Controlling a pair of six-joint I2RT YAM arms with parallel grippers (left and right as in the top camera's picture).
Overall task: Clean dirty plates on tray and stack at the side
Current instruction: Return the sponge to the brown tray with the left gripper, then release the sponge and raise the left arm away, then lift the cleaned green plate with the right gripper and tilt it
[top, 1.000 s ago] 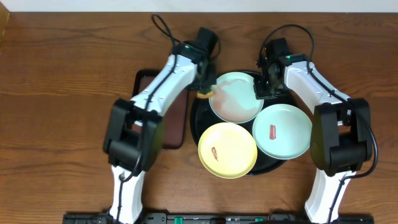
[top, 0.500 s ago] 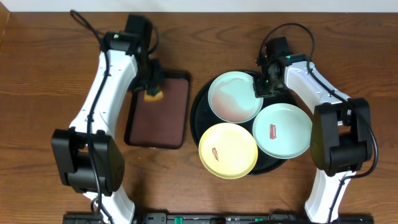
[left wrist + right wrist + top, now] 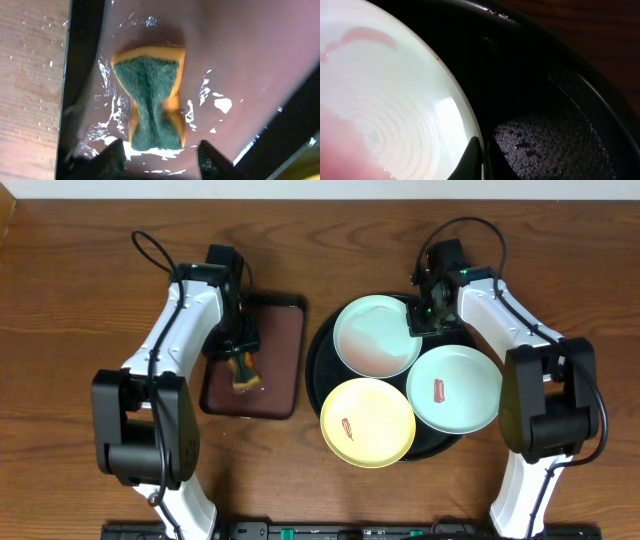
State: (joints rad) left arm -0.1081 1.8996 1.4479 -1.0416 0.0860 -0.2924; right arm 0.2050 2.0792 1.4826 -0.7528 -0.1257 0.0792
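Three plates lie on the round black tray (image 3: pixel 318 375): a mint-green plate (image 3: pixel 375 335) at the back with a pinkish wet film, a yellow plate (image 3: pixel 366 421) with a small red smear at the front, and a second mint-green plate (image 3: pixel 455 390) with a red smear at the right. My right gripper (image 3: pixel 417 320) is shut on the right rim of the back mint-green plate (image 3: pixel 385 100), as the right wrist view (image 3: pixel 482 157) shows. My left gripper (image 3: pixel 160 160) is open above a green-and-orange sponge (image 3: pixel 150 102), which lies released on the wet brown tray (image 3: pixel 275 350).
The rectangular brown tray with a black rim (image 3: pixel 82 75) sits left of the black tray and is wet around the sponge. Bare wood tabletop (image 3: pixel 70 330) lies to the left and in front.
My left arm carried the sponge from the back plate to the brown tray, set it down and opened. The right gripper has kept its hold on the plate rim.
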